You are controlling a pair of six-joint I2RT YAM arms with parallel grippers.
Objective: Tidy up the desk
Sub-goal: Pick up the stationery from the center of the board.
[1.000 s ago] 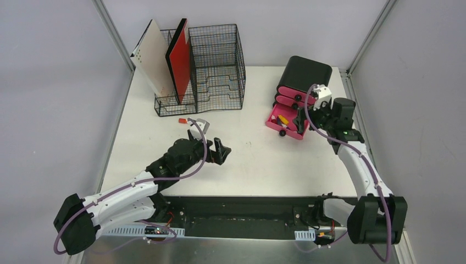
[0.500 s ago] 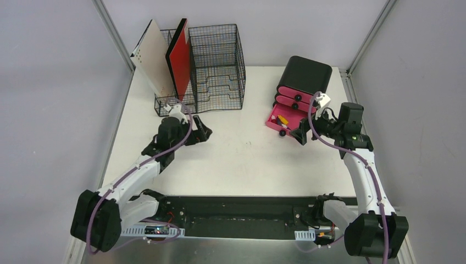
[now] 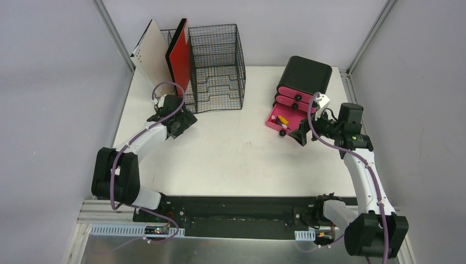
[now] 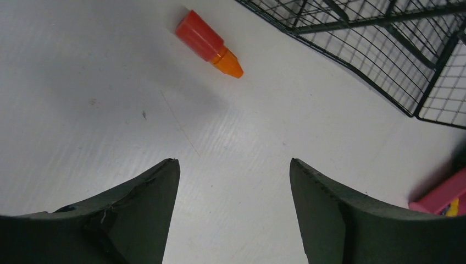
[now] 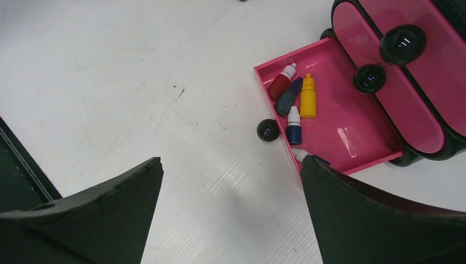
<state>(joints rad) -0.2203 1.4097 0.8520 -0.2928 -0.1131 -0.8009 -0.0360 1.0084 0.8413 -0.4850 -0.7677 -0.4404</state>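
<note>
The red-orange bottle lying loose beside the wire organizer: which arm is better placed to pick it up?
Left. The left gripper hovers open just short of the bottle, which lies on the desk right ahead of it. The right gripper is across the desk, beside the open pink drawer.

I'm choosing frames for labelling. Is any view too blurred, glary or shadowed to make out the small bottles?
Left wrist: sharp, the orange-red bottle crisp, with a soft shadow on the desk beside it. Right wrist: sharp, bottles clear in the pink drawer, one small glare patch on its floor. Top external: evenly lit, but bottles too small to tell apart.
</note>
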